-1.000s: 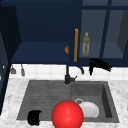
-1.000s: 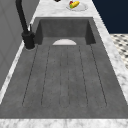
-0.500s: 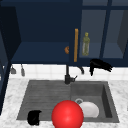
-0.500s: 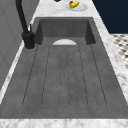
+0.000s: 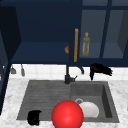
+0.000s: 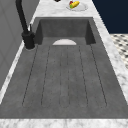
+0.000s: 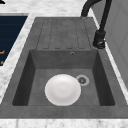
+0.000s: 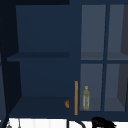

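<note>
The right robot hand (image 5: 100, 69) hangs in the air just above the sink's (image 5: 107, 100) back rim, right of the tap (image 5: 67, 75) and close under the wall cabinet (image 5: 45, 37). Its fingers stretch out to the right, open, and hold nothing. In the upper view the same robot hand (image 8: 102, 123) sits below the cabinet's bottom edge.

The left robot hand (image 5: 34, 117) rests low at the sink's front left corner, over the ribbed drainboard (image 5: 42, 95) — whether its fingers are spread or curled cannot be told.

Nearest the right robot hand, up in the cabinet, stands a bottle (image 5: 86, 44) behind the glass door, just right of the orange handle (image 5: 76, 45). Down in the sink's basin lies a white plate (image 5: 90, 110), touching the floor beside the drain (image 5: 78, 101). A red ball (image 5: 67, 115) sits at the sink's front edge — between plate and left robot hand. The marble surface (image 5: 120, 87) surrounds the sink.
</note>
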Robot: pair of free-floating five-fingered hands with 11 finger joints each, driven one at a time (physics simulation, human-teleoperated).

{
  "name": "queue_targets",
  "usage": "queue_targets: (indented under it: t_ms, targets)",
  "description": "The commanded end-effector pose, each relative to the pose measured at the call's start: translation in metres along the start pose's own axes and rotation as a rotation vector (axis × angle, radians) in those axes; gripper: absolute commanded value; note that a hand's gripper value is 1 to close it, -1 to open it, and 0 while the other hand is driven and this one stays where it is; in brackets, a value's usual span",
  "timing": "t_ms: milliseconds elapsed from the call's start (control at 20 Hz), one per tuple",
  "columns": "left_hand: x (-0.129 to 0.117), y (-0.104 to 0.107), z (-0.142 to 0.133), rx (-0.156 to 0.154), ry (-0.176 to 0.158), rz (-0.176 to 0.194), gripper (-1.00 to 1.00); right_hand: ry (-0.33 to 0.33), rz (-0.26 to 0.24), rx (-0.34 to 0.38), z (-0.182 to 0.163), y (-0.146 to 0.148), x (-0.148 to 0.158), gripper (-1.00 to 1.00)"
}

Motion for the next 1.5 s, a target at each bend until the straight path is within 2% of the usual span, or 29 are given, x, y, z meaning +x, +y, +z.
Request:
queue_targets:
  t_ms: [0, 250, 650, 750, 1250, 1350, 1450]
  targets:
    - [0.000, 0.000, 0.000, 0.000, 0.000, 0.000, 0.00, -0.044, 0.032, 0.053, -0.012, 0.009, -0.022, -1.00]
    - [0.000, 0.000, 0.000, 0.000, 0.000, 0.000, 0.00, -0.088, 0.027, 0.075, -0.027, 0.017, -0.046, -1.00]
    - [0.000, 0.000, 0.000, 0.000, 0.000, 0.000, 0.00, -0.186, 0.021, 0.071, -0.049, 0.028, -0.074, -1.00]
    - [0.000, 0.000, 0.000, 0.000, 0.000, 0.000, 0.00, -0.160, 0.006, 0.067, -0.069, 0.029, -0.084, -1.00]
    - [0.000, 0.000, 0.000, 0.000, 0.000, 0.000, 0.00, -0.254, 0.008, 0.078, -0.126, 0.050, -0.113, -1.00]
    - [0.000, 0.000, 0.000, 0.000, 0.000, 0.000, 0.00, -0.265, 0.064, 0.080, -0.134, 0.066, -0.119, -1.00]
    - [0.000, 0.000, 0.000, 0.000, 0.000, 0.000, 0.00, -0.280, 0.073, 0.076, -0.144, 0.075, -0.124, -1.00]
